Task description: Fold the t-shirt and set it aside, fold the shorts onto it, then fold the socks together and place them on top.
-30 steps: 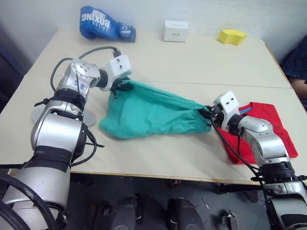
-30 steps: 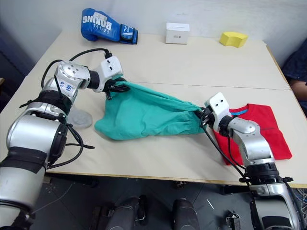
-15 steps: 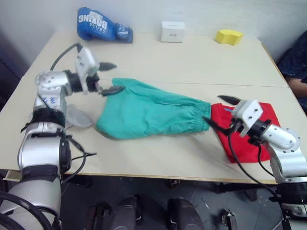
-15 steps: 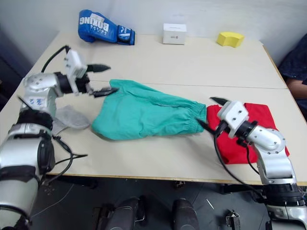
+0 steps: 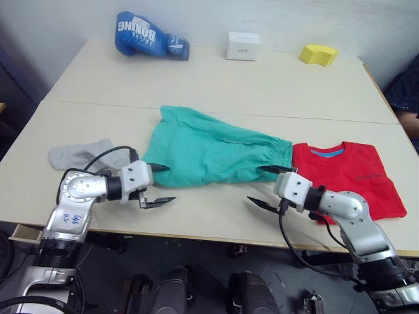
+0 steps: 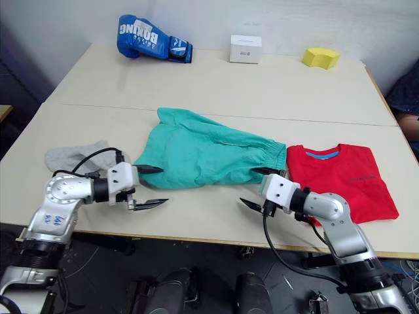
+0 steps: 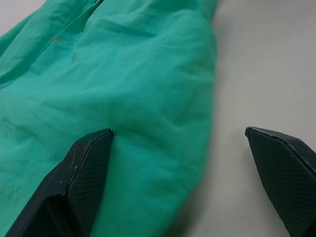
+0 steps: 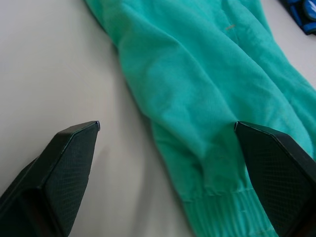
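Two pincers sit low at the near edge of the worktop (image 5: 216,222), both spread wide and holding nothing: the left pincer (image 5: 156,185) at the near left corner of the shorts (image 5: 213,150), the right pincer (image 5: 266,186) at their near right corner by the gathered waistband. In the left wrist view one finger (image 7: 81,173) lies against the teal cloth while the other is over bare worktop, and the right wrist view shows the same straddle of the hem. Judging by this, the step in hand is folding the shorts, and each pincer looks set to take a near corner; the next move would call for closing on the hem at both ends together, then drawing the near edge toward the robot, the shorts sliding with it. The shorts lie flat but wrinkled mid-worktop, their waistband touching the t-shirt (image 5: 347,173), which rests already folded to the right. The socks lie just left of the shorts, near the left arm, not yet handled. Nothing blocks the fold itself, though the cable at the left wrist lies close to the socks. Well apart along the far edge stand a blue boxing glove (image 5: 149,43), a small white box (image 5: 243,46) and a yellow block (image 5: 317,52).
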Controlling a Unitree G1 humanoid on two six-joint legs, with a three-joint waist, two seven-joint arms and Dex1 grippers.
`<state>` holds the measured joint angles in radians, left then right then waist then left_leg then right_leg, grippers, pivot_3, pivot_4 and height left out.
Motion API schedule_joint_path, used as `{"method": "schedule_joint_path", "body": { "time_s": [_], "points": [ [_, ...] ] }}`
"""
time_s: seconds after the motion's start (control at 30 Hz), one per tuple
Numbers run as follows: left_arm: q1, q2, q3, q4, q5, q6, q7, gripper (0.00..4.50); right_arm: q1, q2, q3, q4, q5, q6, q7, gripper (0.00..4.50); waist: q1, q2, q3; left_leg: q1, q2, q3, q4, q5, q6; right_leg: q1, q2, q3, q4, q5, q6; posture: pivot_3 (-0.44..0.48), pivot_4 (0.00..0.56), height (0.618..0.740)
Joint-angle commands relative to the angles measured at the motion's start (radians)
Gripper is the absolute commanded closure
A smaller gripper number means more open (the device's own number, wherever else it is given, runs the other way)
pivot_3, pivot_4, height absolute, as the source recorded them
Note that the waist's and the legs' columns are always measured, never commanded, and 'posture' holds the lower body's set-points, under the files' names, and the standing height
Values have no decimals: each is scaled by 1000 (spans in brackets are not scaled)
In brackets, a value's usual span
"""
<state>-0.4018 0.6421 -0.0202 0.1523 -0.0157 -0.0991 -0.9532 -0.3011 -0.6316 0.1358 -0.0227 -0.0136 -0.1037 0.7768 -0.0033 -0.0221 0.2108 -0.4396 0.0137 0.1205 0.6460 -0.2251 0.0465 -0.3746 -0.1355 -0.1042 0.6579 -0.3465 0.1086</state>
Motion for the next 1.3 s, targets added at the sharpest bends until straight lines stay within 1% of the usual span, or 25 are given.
{"method": "schedule_joint_path", "body": {
  "time_s": [0.03,0.13,0.17,0.2,0.27,0.37,0.5,0.57,0.67,0.7,0.73,0.83,0.93,1.03,1.17,1.2,1.23,1.3],
  "points": [
    [-59,-10,-23,72,55,-66,67,0,-45,25,27,68,-94,-44,-73,21,-1,0,0,0,0,0,0,0,0,-1,0,-1,0,0,0,0,150,740],
    [-134,-12,-65,198,107,-124,92,0,-85,42,50,139,-146,-74,-112,572,-2,0,0,1,1,2,-1,0,-1,0,2,-3,0,0,0,0,150,740],
    [-154,-13,-74,235,117,-141,99,0,-93,47,54,153,-153,-77,-118,945,-2,0,0,1,1,2,0,0,0,0,3,-3,1,0,0,0,150,740],
    [-178,-13,-88,280,132,-163,106,187,-104,50,57,172,-169,-94,-135,1259,-2,0,0,1,1,2,0,1,0,0,3,-3,1,0,0,0,150,740],
    [-217,-12,-113,355,157,-204,115,615,-121,57,57,199,-183,-111,-154,2026,-3,0,0,2,1,3,0,1,0,0,3,-2,1,0,0,0,150,740],
    [-273,-17,-145,460,167,-254,101,1535,-139,57,52,231,-195,-124,-171,3062,-1,0,-1,2,1,3,1,1,0,0,2,-2,2,0,0,0,150,740],
    [-296,-29,-178,513,138,-250,11,2785,-144,42,50,267,-192,-171,-160,4450,-1,1,-1,2,1,3,1,1,0,0,3,-2,2,0,0,0,150,740],
    [-263,-21,-181,464,103,-234,-52,3477,-140,26,57,281,-176,-214,-122,4500,-2,2,-2,2,1,3,1,1,0,1,3,-2,2,0,0,0,150,740],
    [-163,20,-164,311,44,-178,-116,4407,-144,4,57,300,-150,-282,-71,4500,-10,2,-2,2,1,3,0,1,1,1,3,-2,1,0,0,0,150,740],
    [-116,40,-151,237,17,-154,-130,4487,-149,-3,56,311,-137,-309,-49,4500,-13,3,-2,2,1,3,0,1,1,1,2,-2,2,0,0,0,150,740],
    [-76,56,-138,173,-5,-133,-135,4487,-154,-10,53,320,-130,-336,-39,4500,-24,3,-2,2,1,3,0,1,1,1,2,-1,2,0,0,0,150,740],
    [52,103,-74,-26,-70,-49,-119,4487,-171,-25,34,358,-99,-422,-18,4500,-32,3,-3,2,2,3,-1,1,1,2,2,-1,1,0,0,0,150,740],
    [234,145,22,-266,-161,38,-91,4487,-161,-54,29,375,-42,-502,47,4500,-34,4,-2,2,3,3,-1,1,0,1,2,0,1,0,0,0,150,740],
    [400,162,95,-427,-186,99,-44,4487,-123,-79,30,362,8,-537,105,4500,-34,4,-2,2,3,1,-2,1,0,3,1,3,-3,0,-1,0,150,740],
    [518,149,145,-507,-183,123,16,4487,-42,-86,18,303,34,-500,117,4500,-20,4,-2,3,2,-2,-1,0,-1,5,0,2,-4,-1,-1,0,150,740],
    [536,139,150,-515,-182,120,31,4487,-15,-84,15,284,29,-492,107,4500,-19,4,-2,3,2,-3,-1,-1,-1,6,0,2,-4,-1,-1,0,150,740],
    [556,135,148,-520,-169,108,43,4487,15,-78,11,258,24,-473,91,4500,-20,4,-2,3,2,-3,-1,-3,-6,6,0,1,-5,-1,-1,0,150,740],
    [579,131,144,-527,-163,106,59,4487,58,-69,6,214,21,-434,70,4500,-21,4,-2,4,2,-3,-1,-4,-6,6,0,2,-5,-1,-1,0,150,740]
  ]
}}
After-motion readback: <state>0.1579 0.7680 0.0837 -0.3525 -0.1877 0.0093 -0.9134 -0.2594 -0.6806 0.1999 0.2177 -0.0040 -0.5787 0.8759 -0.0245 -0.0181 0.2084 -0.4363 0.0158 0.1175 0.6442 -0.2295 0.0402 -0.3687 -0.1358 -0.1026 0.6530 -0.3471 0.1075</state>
